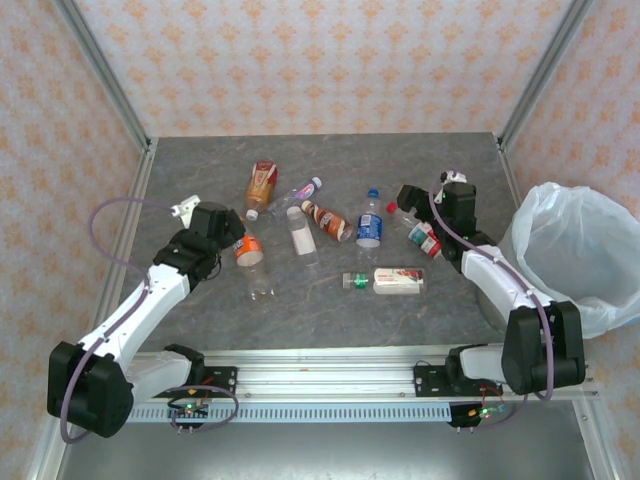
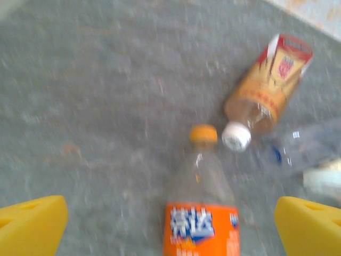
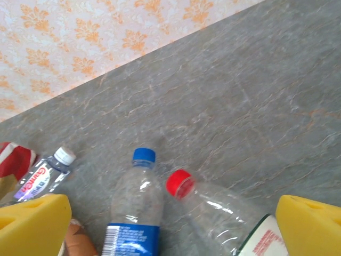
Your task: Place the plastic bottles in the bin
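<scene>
Lying scattered over the middle of the grey stone-patterned table (image 1: 330, 320), the plastic bottles (image 1: 298, 232) number eight by the overhead count. The round grey bin lined with a translucent white plastic bag (image 1: 530, 225) stands at three o'clock in that view, mouth open and well apart from most of the bottles.

Over to the left gripper (image 1: 238, 235): it's spread wide, yellow fingers (image 2: 32, 221) far apart, gripping nothing. Between them lies the clear bottle with the orange label and orange cap (image 2: 201, 213), cap pointing to twelve o'clock in the wrist view, neither finger touching it. At one o'clock from that cap is the brown bottle with a red-and-gold label and white cap (image 2: 266, 85). Just beside that, at three o'clock, there's a clear bottle with a blue mark (image 2: 303, 149), too blurred to read.

On to the right gripper (image 1: 408, 196): also wide open and empty-handed. In its wrist view the clear bottle with a blue cap and blue label (image 3: 136, 208) and the clear bottle with a red cap (image 3: 213, 205) lie side by side between the yellow pads (image 3: 311, 224), caps toward twelve o'clock. At nine o'clock sits a small clear bottle with a white cap and purple label (image 3: 45, 173).

Overhead, at six o'clock of the cluster, a green-capped bottle with a white-and-red label (image 1: 388, 281) lies crosswise.
</scene>
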You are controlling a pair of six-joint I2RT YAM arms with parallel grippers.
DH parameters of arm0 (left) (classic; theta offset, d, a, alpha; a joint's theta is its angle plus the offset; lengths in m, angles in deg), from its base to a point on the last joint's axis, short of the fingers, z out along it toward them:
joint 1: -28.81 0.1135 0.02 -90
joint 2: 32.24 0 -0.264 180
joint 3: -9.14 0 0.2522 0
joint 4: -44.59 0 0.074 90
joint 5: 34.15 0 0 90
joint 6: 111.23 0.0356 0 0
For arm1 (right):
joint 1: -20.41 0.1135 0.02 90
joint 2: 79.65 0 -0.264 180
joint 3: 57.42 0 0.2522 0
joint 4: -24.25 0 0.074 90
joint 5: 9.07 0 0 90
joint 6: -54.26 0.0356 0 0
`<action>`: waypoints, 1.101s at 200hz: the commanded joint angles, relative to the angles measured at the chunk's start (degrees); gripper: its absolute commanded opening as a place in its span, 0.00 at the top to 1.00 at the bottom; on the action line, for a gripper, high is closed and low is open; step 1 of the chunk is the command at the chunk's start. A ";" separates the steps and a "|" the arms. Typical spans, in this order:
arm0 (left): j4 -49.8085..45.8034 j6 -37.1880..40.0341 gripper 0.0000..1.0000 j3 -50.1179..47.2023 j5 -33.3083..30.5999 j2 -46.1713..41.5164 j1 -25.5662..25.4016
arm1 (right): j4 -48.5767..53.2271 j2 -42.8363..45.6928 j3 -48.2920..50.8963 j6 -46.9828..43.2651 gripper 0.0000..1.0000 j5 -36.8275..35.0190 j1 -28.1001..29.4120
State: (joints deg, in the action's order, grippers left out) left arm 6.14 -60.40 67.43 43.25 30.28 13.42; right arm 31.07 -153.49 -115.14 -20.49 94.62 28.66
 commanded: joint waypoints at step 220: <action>3.22 -3.64 0.25 -5.36 12.45 20.32 -12.53 | 9.83 -1.46 -5.07 5.08 0.01 3.62 1.81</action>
State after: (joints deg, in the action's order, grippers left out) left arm 6.32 -65.69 62.80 58.59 49.17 1.63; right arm 39.79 -156.31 -118.44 -14.92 98.95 30.02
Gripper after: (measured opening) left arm 0.764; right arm 0.992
